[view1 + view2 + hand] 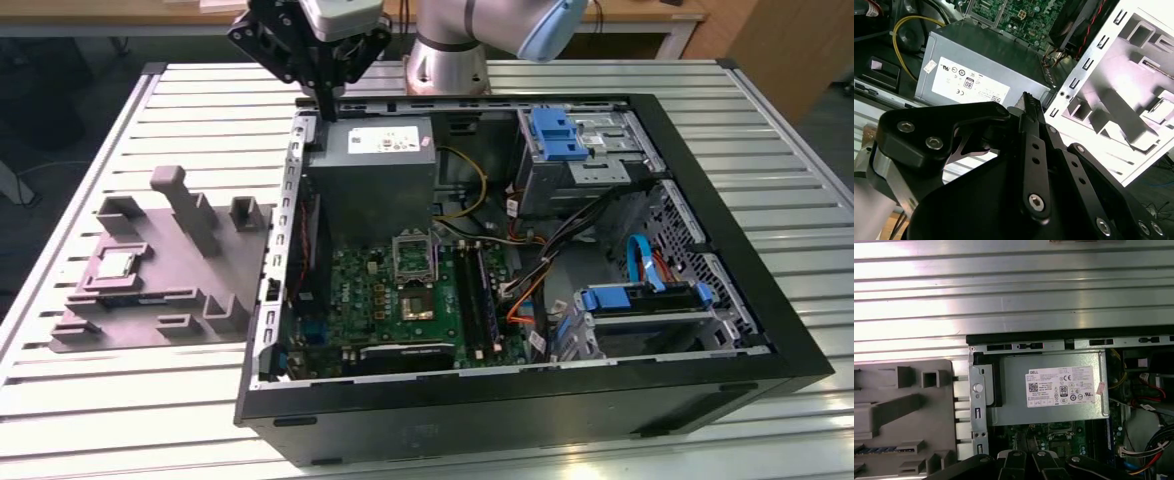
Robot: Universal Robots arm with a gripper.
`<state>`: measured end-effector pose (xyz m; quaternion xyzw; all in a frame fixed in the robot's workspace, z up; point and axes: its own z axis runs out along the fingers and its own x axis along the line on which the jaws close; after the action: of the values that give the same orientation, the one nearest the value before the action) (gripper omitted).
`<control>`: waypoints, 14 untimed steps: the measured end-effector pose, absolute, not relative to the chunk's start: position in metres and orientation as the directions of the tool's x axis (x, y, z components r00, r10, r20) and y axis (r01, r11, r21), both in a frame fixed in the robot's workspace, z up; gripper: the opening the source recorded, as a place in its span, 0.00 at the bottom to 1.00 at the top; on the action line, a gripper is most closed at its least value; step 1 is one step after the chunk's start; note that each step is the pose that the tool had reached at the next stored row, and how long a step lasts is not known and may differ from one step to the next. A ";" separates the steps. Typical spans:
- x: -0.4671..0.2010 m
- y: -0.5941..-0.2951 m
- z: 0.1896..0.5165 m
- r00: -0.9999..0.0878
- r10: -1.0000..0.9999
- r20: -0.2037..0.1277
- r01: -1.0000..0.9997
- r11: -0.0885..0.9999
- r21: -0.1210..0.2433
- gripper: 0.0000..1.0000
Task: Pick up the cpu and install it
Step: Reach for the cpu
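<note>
1. Exterior view: the cpu [118, 263] lay in the grey moulded tray [200, 272], at the exterior view's left.
2. The gripper [324, 105], fingers closed on nothing, hung near the power supply [380, 175].
3. The open computer case [534, 400] lay rightward.

1. A white label [1061, 386] is lying on the top face of the grey power supply [1014, 390]. In the first wrist view it is showing a bold logo, a square code, lines of fine print and a row of round marks.
2. A small pale sticker [1100, 388] is sitting at the power supply's edge, just beside that label, and its print is proving too small to read.
3. The green motherboard [367, 290] next to the power supply is carrying white markings too fine to read.
</note>
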<state>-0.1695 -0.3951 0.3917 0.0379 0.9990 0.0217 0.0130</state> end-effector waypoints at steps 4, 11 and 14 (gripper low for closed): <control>-0.171 -0.395 0.392 -0.997 0.076 -0.024 0.075 0.996 0.044 0.11; -0.174 -0.395 0.392 -0.997 0.076 -0.024 0.075 0.996 0.044 0.11; -0.176 -0.395 0.392 -0.997 0.076 -0.024 0.075 0.996 0.044 0.11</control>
<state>-0.1757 -0.3952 0.3916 0.0378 0.9990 0.0217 0.0131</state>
